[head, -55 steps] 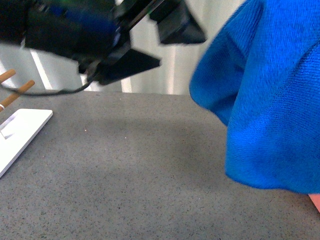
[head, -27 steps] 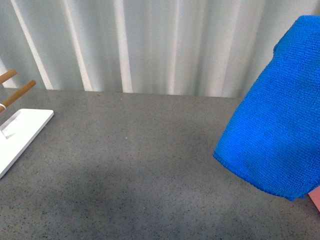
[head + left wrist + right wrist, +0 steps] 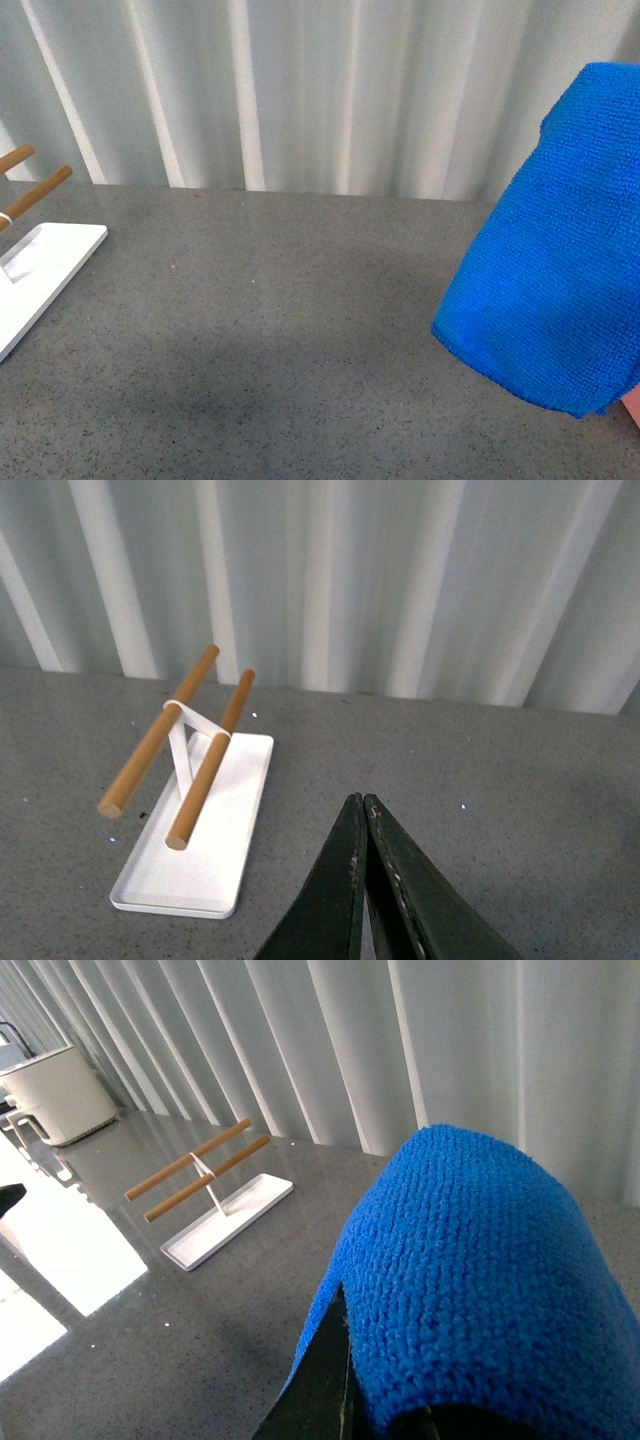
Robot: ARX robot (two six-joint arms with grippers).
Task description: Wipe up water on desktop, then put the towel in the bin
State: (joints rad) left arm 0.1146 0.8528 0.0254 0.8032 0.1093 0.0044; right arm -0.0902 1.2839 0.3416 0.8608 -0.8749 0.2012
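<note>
The blue towel (image 3: 555, 265) hangs in the air at the right of the front view, above the dark grey speckled desktop (image 3: 270, 340). A small salmon-pink bit of the bin (image 3: 632, 405) shows under its lower right corner. In the right wrist view my right gripper (image 3: 352, 1345) is shut on the towel (image 3: 470, 1280), which drapes over the jaws and hides most of them. In the left wrist view my left gripper (image 3: 362, 810) is shut and empty above the desktop (image 3: 500, 780). Neither gripper shows in the front view.
A flat white tray with two wooden pegs (image 3: 30, 265) stands at the left edge of the desktop; it also shows in the left wrist view (image 3: 195, 820) and the right wrist view (image 3: 225, 1215). A white appliance (image 3: 55, 1095) stands far off. A pleated white curtain (image 3: 300, 90) backs the desktop.
The left arm, which filled the top of the front view earlier, has left that view. The towel has moved a little down.
</note>
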